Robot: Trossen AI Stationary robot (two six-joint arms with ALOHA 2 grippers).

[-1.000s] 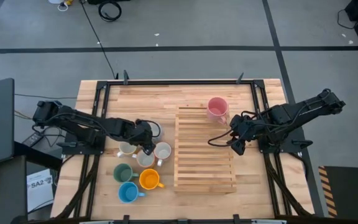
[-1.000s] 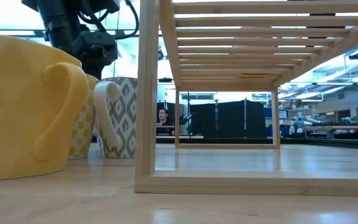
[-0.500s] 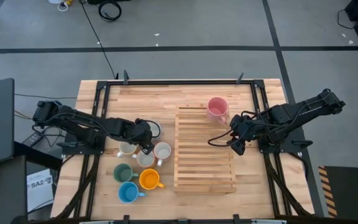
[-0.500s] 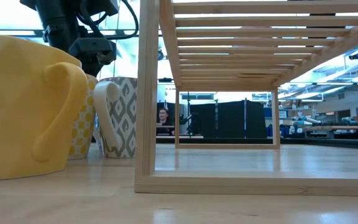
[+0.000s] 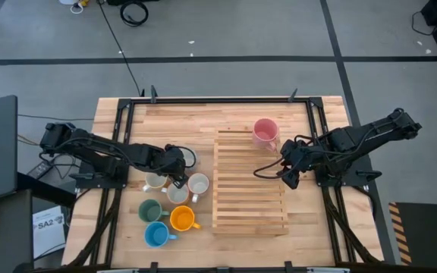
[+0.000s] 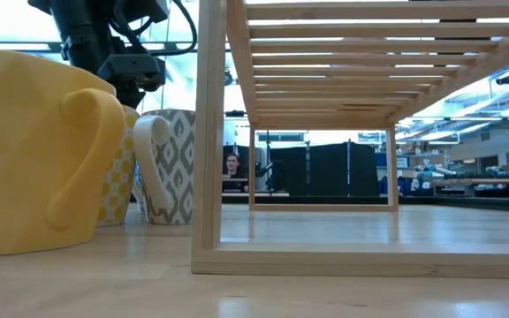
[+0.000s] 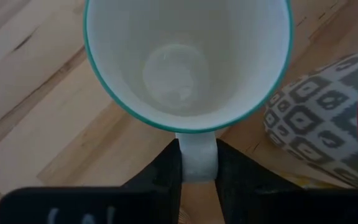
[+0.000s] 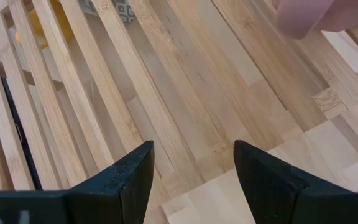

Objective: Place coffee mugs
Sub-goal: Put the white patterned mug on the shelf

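Jaws of my left gripper (image 7: 197, 171) sit pressed on either side of the handle of a white mug with a green rim (image 7: 188, 62), clamped on it while the mug stands upright on the counter (image 5: 173, 121). Seen from above, that gripper (image 5: 179, 180) is over the cluster of mugs at about eight o'clock from the counter's middle. Just beside the held mug, at its six o'clock, stands a mug with a grey pattern (image 5: 198, 184); at the gripper's nine o'clock is a cream mug (image 5: 155, 181). Toward six o'clock from these stand the dark green mug (image 5: 151, 210) and the orange mug (image 5: 182, 219), with the blue mug (image 5: 156, 235) nearest the counter's six o'clock edge.

My right gripper (image 5: 287, 173) has its jaws half open and empty, hovering at the three o'clock edge of the wooden slatted rack (image 5: 250, 182) that fills the middle of the counter. The pink mug (image 5: 265, 133) stands at the rack's one o'clock corner, near that gripper but apart from it.

From counter height the orange mug (image 6: 34, 150) looms at nine o'clock, the patterned one (image 6: 170, 163) beside it, and a person (image 6: 231, 168) shows far behind.
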